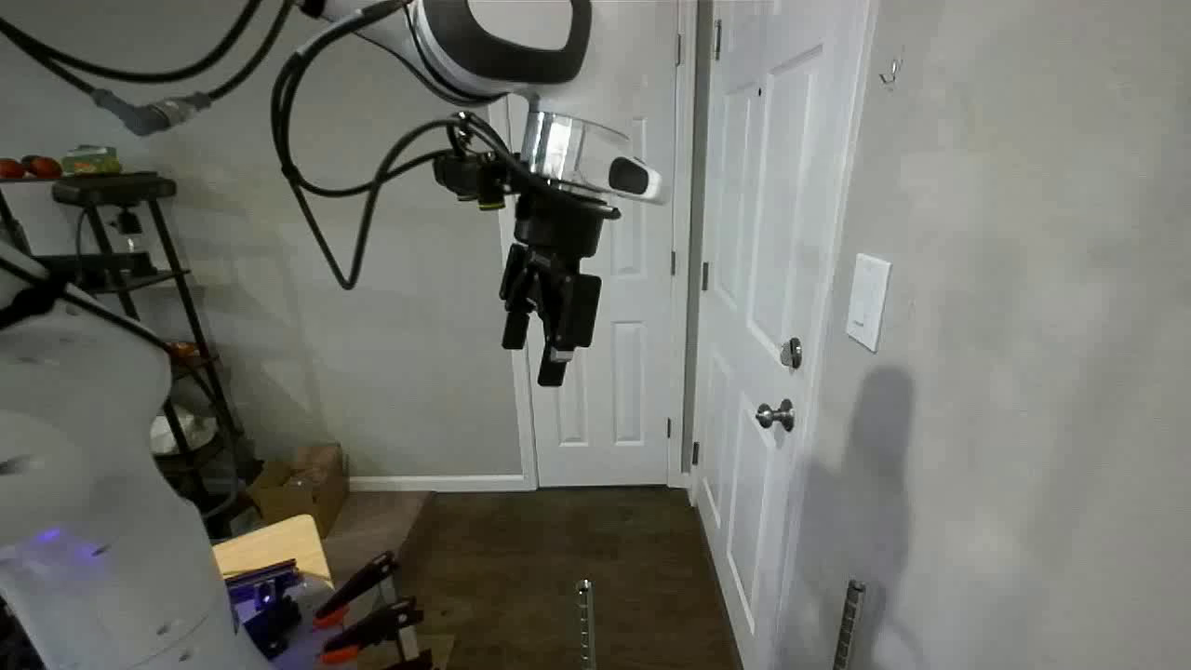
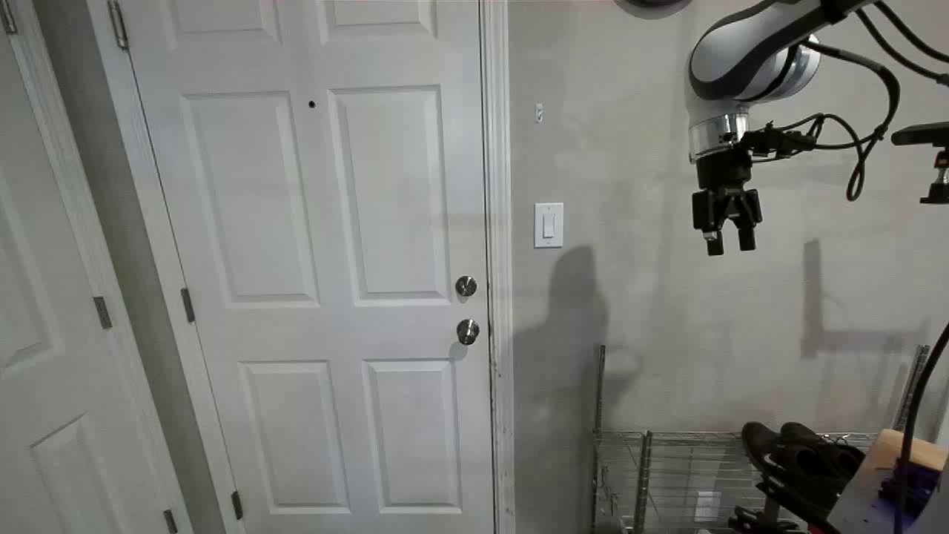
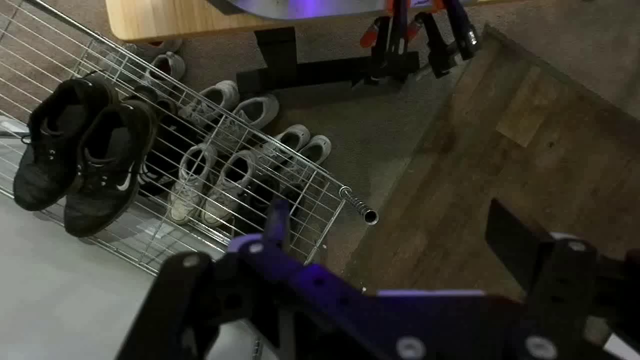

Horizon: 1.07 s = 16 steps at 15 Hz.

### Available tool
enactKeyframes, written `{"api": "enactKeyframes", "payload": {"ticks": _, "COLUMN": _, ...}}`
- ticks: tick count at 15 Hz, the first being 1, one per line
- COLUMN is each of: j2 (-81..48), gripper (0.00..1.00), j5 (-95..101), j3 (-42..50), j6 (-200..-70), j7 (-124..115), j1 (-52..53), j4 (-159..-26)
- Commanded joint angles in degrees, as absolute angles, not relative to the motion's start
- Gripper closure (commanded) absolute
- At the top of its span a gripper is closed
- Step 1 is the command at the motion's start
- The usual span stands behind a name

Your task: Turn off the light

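The light switch is a small white upright wall plate point(image 1: 868, 302) on the grey wall, beside the white door; an exterior view shows its rocker point(image 2: 549, 225) face on. I cannot tell which way the rocker is pressed. No lamp is in view. My gripper point(image 1: 533, 358) hangs in the air pointing down, apart from the switch; it also shows in an exterior view point(image 2: 731, 241), to the right of the plate at about its height. In the wrist view its fingers point(image 3: 387, 212) are wide apart with nothing between them. The switch is out of the wrist view.
The white door point(image 2: 334, 319) has a round knob point(image 2: 468, 331) and a lock above it. A wire rack point(image 3: 320, 175) with upright poles and black shoes point(image 3: 105, 165) stands against the wall below. A small hook point(image 1: 890, 73) is above the switch. Clamps point(image 1: 372, 619) sit near the arm's base.
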<state>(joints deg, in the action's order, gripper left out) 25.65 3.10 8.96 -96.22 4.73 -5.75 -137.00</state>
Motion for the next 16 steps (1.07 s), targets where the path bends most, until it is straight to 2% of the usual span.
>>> {"api": "enactKeyframes", "payload": {"ticks": 1, "j2": 25.59, "gripper": 0.0, "j5": 2.95, "j3": 8.57, "j6": -96.16, "j7": 4.89, "j1": -6.2, "j4": -136.93}}
{"api": "enactKeyframes", "payload": {"ticks": 10, "j2": 26.12, "gripper": 0.0, "j5": 4.36, "j3": 8.67, "j6": -96.25, "j7": 4.29, "j1": -7.0, "j4": -137.15}}
{"api": "enactKeyframes", "payload": {"ticks": 16, "j2": 17.81, "gripper": 0.0, "j5": 7.78, "j3": 8.78, "j6": -106.28, "j7": 6.33, "j1": -6.71, "j4": -132.83}}
